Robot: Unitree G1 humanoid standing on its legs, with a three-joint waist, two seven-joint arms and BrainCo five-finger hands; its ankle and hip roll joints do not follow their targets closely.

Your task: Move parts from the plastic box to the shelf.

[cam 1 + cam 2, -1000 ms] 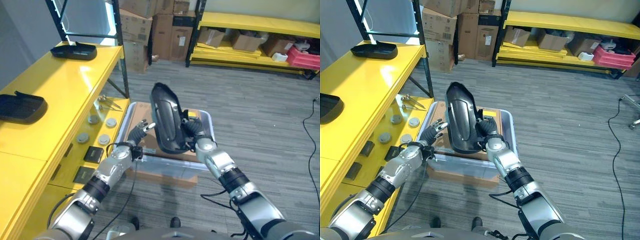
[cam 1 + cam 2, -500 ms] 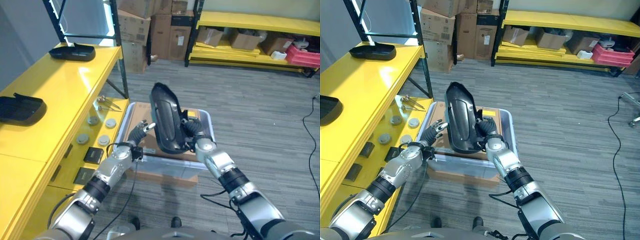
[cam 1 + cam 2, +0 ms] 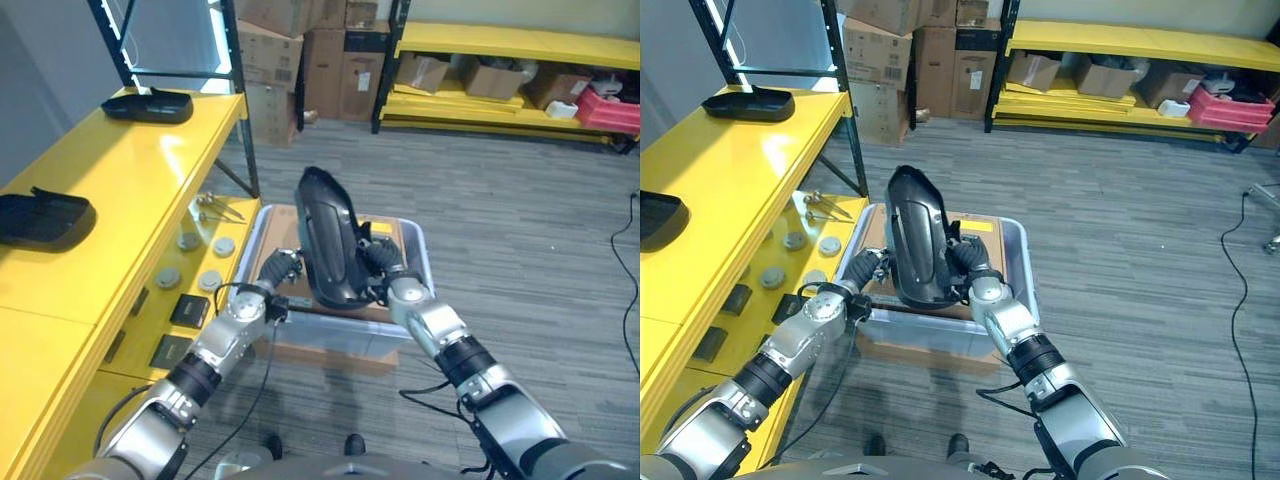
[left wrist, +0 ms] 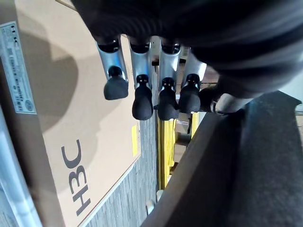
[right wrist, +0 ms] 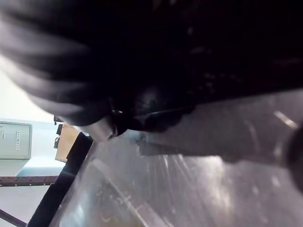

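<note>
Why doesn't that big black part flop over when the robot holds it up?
Probably because the black part is stiff: it stands on end over the plastic box and keeps its curved shape. Its glossy surface looks slippery, so it might slide. Being tall, it could tip; the right hand grips it while the left hand reaches its other side.

Print seen on cardboard in the plastic box (image 3: 424, 266)

Large dark letters (image 4: 79, 183) are printed on the cardboard sheet (image 4: 61, 118). A white label (image 4: 18, 71) along its edge is covered in fine print too small to be made out. A small yellow sticker (image 4: 136, 140) is fixed at another edge, its text unreadable.
</note>
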